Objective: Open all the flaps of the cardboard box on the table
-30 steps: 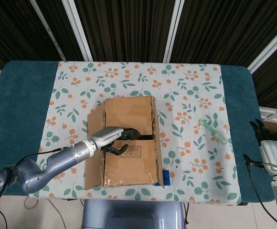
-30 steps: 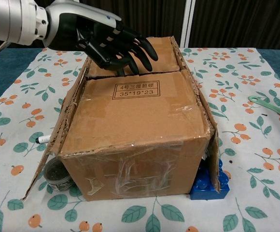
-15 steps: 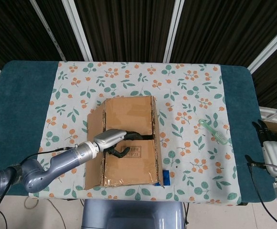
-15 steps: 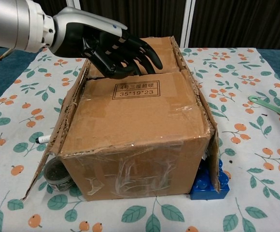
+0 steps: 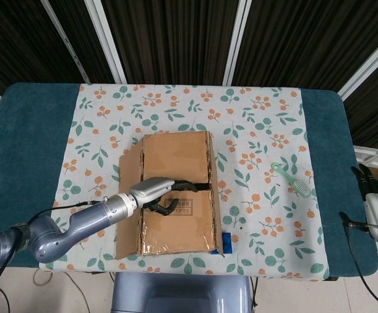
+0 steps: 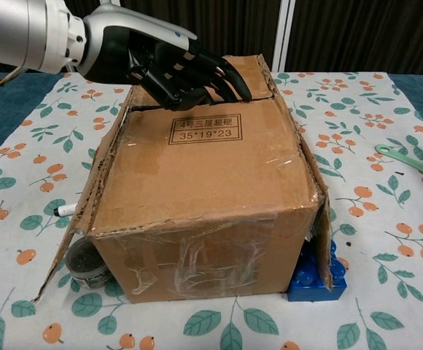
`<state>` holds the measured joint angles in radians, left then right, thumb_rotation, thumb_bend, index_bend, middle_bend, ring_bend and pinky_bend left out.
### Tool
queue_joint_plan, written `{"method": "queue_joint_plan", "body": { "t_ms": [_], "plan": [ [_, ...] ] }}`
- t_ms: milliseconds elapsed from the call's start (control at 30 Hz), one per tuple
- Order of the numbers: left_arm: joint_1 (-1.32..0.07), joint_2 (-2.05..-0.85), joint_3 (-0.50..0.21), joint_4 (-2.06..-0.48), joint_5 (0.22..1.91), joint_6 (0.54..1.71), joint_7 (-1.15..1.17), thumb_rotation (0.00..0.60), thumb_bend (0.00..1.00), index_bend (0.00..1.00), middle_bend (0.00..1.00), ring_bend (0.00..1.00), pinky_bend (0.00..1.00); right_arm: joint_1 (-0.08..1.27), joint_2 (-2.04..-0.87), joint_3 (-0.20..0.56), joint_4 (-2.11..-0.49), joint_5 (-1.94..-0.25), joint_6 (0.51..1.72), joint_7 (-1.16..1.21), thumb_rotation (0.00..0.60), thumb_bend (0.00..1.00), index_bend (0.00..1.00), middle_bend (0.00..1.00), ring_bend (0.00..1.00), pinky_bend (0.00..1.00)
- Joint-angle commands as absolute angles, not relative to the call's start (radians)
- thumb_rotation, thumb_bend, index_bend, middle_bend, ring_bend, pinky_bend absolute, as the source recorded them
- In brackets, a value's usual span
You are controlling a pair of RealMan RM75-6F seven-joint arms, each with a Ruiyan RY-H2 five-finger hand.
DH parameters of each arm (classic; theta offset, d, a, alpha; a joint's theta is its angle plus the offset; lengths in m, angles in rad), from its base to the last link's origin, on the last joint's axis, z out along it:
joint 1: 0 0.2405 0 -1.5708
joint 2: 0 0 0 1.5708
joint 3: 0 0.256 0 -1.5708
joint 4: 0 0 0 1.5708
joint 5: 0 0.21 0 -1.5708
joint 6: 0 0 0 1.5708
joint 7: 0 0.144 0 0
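The cardboard box (image 5: 176, 195) (image 6: 204, 189) stands mid-table on the floral cloth. Its two top flaps meet at a seam. The near flap (image 6: 197, 164), printed 35*19*23, is tipped up slightly along that seam, and the far flap (image 6: 251, 73) lies flat. My left hand (image 5: 166, 195) (image 6: 171, 58) reaches over the far flap with fingers spread, fingertips (image 6: 233, 87) hooked in at the seam against the near flap's edge. The left side flap (image 6: 87, 197) hangs outward. My right hand (image 5: 373, 199) sits off the table's right edge, holding nothing.
A green brush (image 5: 292, 179) (image 6: 416, 162) lies right of the box. A blue toy brick (image 5: 227, 240) (image 6: 312, 281) touches the box's front right corner. Under the left side flap are a small round tin (image 6: 87, 264) and a marker (image 6: 66, 210).
My left hand slid to the right so its fingertips reach the seam, and the near flap's far edge has risen a little. The right hand drifted slightly to the right at the table's edge.
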<state>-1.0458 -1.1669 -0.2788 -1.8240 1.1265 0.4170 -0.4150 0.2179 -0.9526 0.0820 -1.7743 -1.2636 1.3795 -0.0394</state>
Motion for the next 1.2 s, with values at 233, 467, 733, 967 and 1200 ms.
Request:
{"method": "queue_joint_plan", "body": {
  "t_ms": [233,467,733,967,1200],
  "plan": [
    [-1.03,-1.155,-0.306,-1.854,1.142,0.448,-0.437,0.6,0.69,0.19,0.16,0.25,0.45,0.21,-0.951,0.096,-1.777,-1.249,1.37,-0.049,0.6,0.27,0.0,0.0,0.2,0.28],
    [-0.998,-1.152,-0.331,-1.872,1.187,0.494,-0.48,0.6,0.69,0.19,0.14,0.26,0.48,0.203,-0.943,0.108,-1.786,-1.238,1.372,-0.06,0.6,0.27,0.0,0.0,0.2,0.28],
    [-0.988,-1.14,-0.348,-1.888,1.236,0.48,-0.556,0.6,0.69,0.19,0.11,0.27,0.53,0.195,-0.935,0.117,-1.802,-1.227,1.369,-0.068,0.6,0.27,0.0,0.0,0.2,0.28],
    [-0.974,-1.129,-0.367,-1.904,1.28,0.495,-0.616,0.6,0.69,0.19,0.07,0.29,0.54,0.19,-0.935,0.124,-1.808,-1.218,1.368,-0.08,0.6,0.27,0.0,0.0,0.2,0.28],
    [-0.947,-1.136,-0.376,-1.921,1.35,0.578,-0.647,0.6,0.69,0.18,0.07,0.32,0.55,0.185,-0.93,0.13,-1.811,-1.217,1.368,-0.082,0.6,0.27,0.0,0.0,0.2,0.28]
  ]
}}
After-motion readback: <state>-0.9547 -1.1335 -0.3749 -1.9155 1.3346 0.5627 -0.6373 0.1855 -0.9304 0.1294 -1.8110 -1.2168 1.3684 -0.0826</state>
